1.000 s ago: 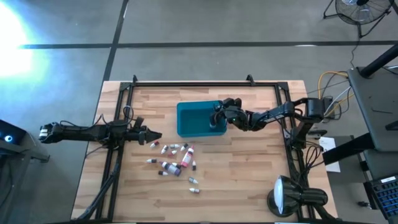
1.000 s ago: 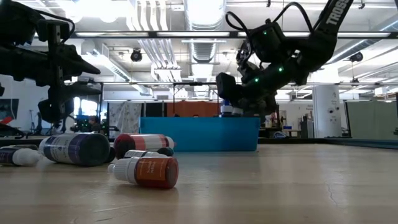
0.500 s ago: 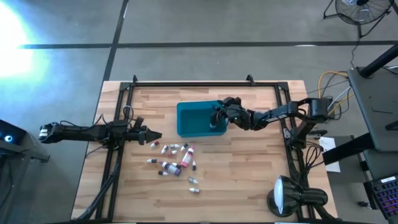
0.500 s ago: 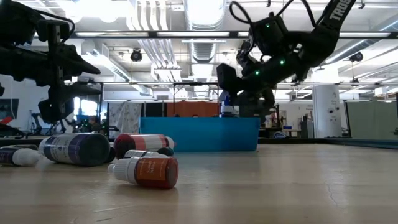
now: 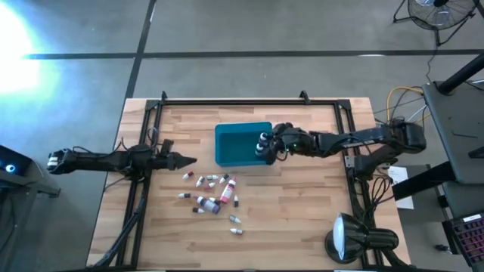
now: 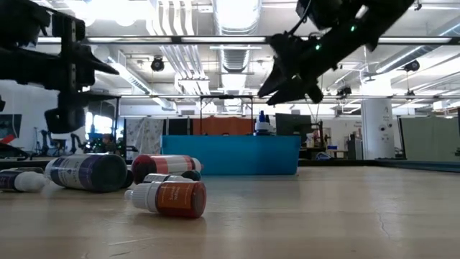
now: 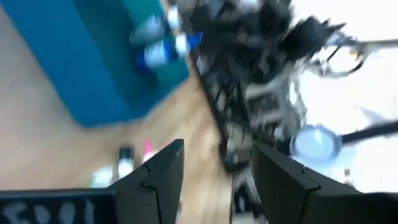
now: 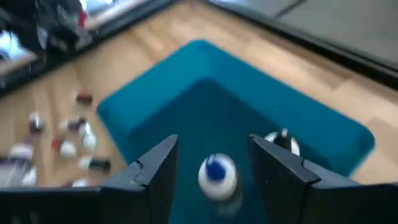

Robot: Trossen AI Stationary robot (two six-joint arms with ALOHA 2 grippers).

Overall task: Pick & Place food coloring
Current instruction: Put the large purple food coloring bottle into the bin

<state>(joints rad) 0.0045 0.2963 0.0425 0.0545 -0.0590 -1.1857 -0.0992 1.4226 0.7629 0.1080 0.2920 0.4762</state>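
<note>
A teal bin (image 5: pixel 240 143) stands at the middle of the table. Two food coloring bottles stand at its right end: a blue-capped one (image 8: pixel 217 175) and another (image 8: pixel 283 140); the blue cap (image 6: pixel 263 122) shows above the bin wall. My right gripper (image 5: pixel 271 145) hangs open above them, clear of the bin (image 6: pixel 230 155), touching nothing. Several more food coloring bottles (image 5: pixel 215 193) lie on their sides on the wood near the bin, among them a red one (image 6: pixel 172 198). My left gripper (image 5: pixel 193 161) waits open above the table's left side, nothing between its fingers (image 7: pixel 163 168).
A black frame (image 5: pixel 231 102) runs along the table's far edge and both sides. A lamp (image 5: pixel 349 238) stands at the near right corner. Bare wood (image 5: pixel 302 200) lies between the scattered bottles and the right rail.
My right gripper has risen out of the bin and moved a little toward the table's near edge, tipping nearer to level. The blue-capped bottle has stayed upright in the bin. My left gripper has rolled a little in place.
</note>
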